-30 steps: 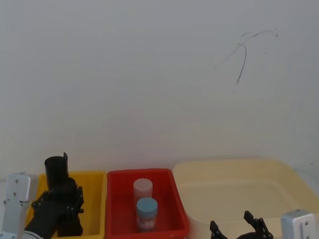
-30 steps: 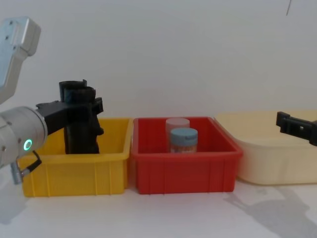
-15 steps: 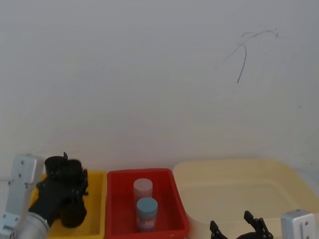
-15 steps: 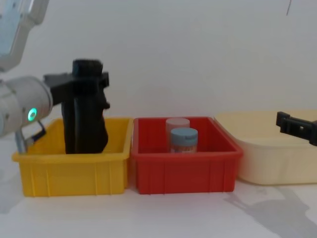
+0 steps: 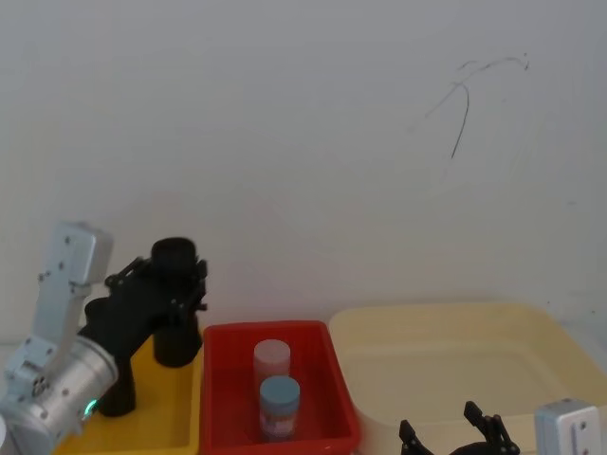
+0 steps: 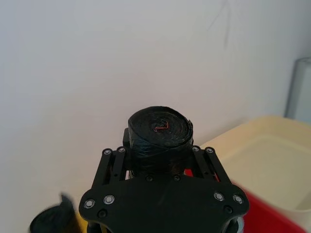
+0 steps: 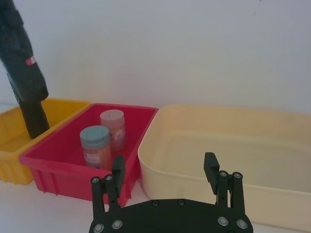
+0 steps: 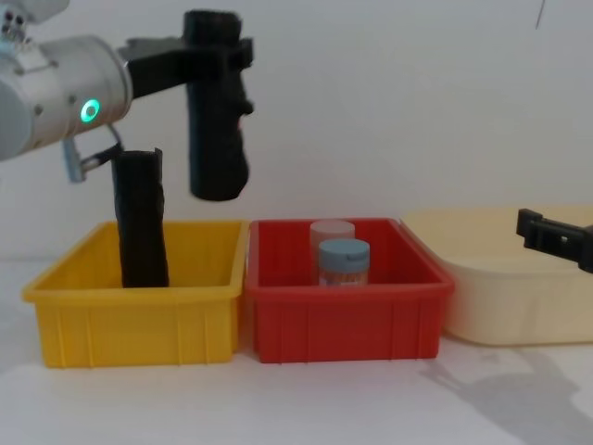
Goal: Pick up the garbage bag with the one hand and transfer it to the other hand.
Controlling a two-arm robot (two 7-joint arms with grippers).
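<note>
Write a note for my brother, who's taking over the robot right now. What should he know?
Left claw: shut on the garbage bag, held upright in the air above the yellow bin. A second black roll stands in that bin.
Right claw: open, low by the cream tub, holding nothing.
Done: pickup.
To do: pass the bag to the right claw, then let go with the left.

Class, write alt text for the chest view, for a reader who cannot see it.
The left gripper, shut on the garbage bag, holds it upright in the air above the yellow bin, where a second black roll stands. Beside it a red bin holds two jars; the right gripper hangs open by a cream tub at right.
</note>
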